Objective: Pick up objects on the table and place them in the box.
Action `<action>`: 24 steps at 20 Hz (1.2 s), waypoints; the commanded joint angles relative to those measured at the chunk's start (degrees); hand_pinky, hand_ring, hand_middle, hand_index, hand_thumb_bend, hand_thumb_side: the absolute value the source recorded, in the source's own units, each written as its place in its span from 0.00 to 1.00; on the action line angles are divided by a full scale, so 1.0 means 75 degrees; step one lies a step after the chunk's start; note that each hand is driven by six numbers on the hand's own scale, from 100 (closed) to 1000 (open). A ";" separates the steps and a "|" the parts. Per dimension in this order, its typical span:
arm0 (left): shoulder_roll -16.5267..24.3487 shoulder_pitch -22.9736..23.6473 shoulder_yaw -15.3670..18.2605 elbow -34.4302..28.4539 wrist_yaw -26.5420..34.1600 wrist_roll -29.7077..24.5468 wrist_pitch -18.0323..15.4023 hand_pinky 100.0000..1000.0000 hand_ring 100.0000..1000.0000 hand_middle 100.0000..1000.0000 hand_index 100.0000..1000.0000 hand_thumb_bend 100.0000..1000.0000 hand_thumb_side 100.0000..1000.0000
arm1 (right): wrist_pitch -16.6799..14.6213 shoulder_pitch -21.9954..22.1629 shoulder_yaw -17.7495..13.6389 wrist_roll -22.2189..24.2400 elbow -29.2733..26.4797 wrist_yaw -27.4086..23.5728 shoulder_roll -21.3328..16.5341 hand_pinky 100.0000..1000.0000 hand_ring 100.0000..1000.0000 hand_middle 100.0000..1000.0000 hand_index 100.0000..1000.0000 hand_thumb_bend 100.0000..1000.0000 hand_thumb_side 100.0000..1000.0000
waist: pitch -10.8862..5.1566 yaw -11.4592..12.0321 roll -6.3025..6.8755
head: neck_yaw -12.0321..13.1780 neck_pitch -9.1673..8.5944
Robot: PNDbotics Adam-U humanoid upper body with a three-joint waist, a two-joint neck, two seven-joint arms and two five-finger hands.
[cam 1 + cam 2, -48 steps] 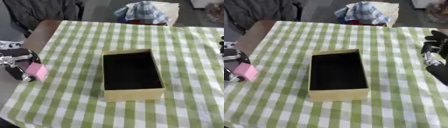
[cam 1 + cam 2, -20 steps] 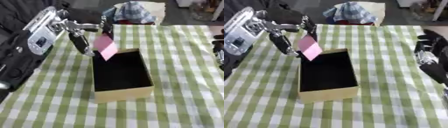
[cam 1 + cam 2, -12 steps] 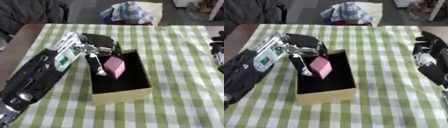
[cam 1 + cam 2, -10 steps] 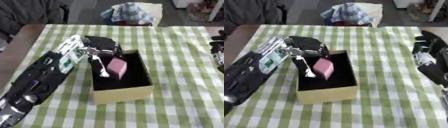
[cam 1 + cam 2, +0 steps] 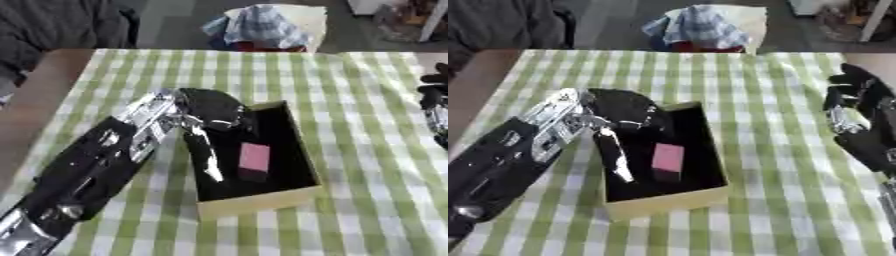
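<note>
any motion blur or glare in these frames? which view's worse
Left eye view: left hand smeared over the box, fingers soft; pink block fairly legible. Right eye view: similar smear; right hand at the right edge also soft. Silver arm plates catch mild glare in both. Neither view clearly worse.

Both eye views look steeply down from the robot's head, close over the checked table (image 5: 367, 200), sharing the open box (image 5: 262, 200) near centre, slightly offset sideways.
</note>
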 commanded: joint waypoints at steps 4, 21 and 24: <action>0.0836 -0.0121 0.0241 -0.1385 0.0510 -0.1007 -0.0658 0.83 0.79 0.80 0.87 0.84 0.72 | -0.0029 -0.0028 -0.0076 0.0006 -0.0063 -0.0031 -0.0162 0.68 0.75 0.74 0.91 0.00 0.50 | -0.0200 0.0106 -0.0009 | -0.0038 -0.0042; 0.2133 0.2872 0.3160 -0.4206 0.3604 0.0972 0.1615 0.77 0.61 0.60 0.73 0.29 0.58 | -0.0019 0.0012 -0.0179 -0.0092 -0.0062 -0.0033 -0.0202 0.68 0.75 0.74 0.91 0.00 0.51 | -0.0140 0.0494 -0.0097 | -0.0221 -0.0096; 0.1770 0.3624 0.3658 -0.4190 0.4106 0.1532 0.1969 0.76 0.56 0.55 0.72 0.16 0.63 | -0.0015 0.0028 -0.0198 -0.0111 -0.0067 -0.0034 -0.0193 0.68 0.75 0.73 0.91 0.00 0.51 | -0.0116 0.0532 -0.0116 | -0.0297 -0.0096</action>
